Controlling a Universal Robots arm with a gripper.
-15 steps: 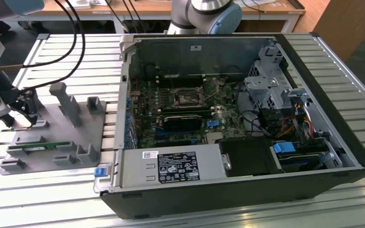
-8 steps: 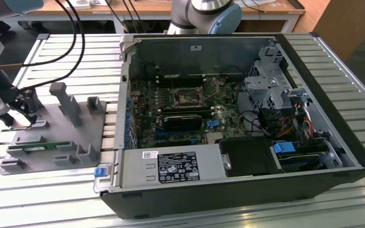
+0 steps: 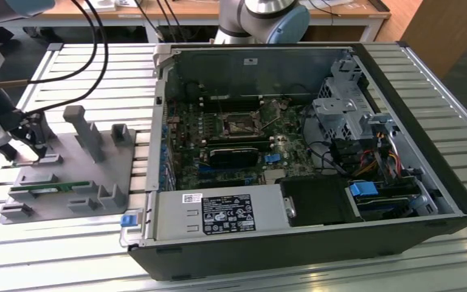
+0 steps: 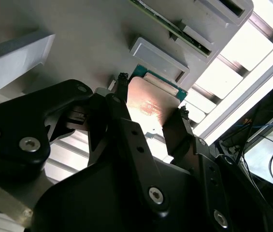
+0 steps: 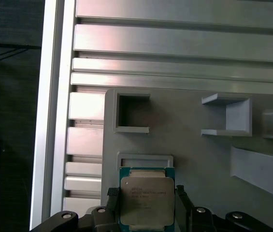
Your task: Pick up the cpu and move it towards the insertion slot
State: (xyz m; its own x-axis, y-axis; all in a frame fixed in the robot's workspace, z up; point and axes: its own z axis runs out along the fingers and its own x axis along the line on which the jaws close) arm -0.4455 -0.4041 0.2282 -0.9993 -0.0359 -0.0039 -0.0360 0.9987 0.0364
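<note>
Slatted metal forms the table [image 3: 428,79], which carries an open computer case [image 3: 298,255] and, just beside the case on the exterior view's left, a grey fixture plate [image 3: 71,164]. The gripper [image 3: 29,151] stands over the end of the plate farthest from the case. In both wrist views the cpu [image 5: 147,203] lies between the jaws, which press against two opposite edges of it; the jaws are judged clamped on the cpu. The cpu is at a shallow pocket [image 5: 145,159] of the plate, and it cannot be told whether it has left the pocket floor. The insertion slot [image 3: 240,125] sits inside the case, on the green board, well apart from the cpu. A memory stick [image 3: 47,189] rests in another holder of the plate, nearer the case than the cpu. Step in hand, as a judgement: the pick-up, with the grasp made and the transfer to the case not yet begun. That transfer calls for a straight lift clear of the pocket walls, a level chip, and clearance over the case wall nearest the plate. Writing: several lines of print mark the cpu lid, and a black label [image 3: 227,216] on the power supply [image 3: 217,226] at the case's near edge carries dense print and symbols; the wording cannot be made out.
</note>
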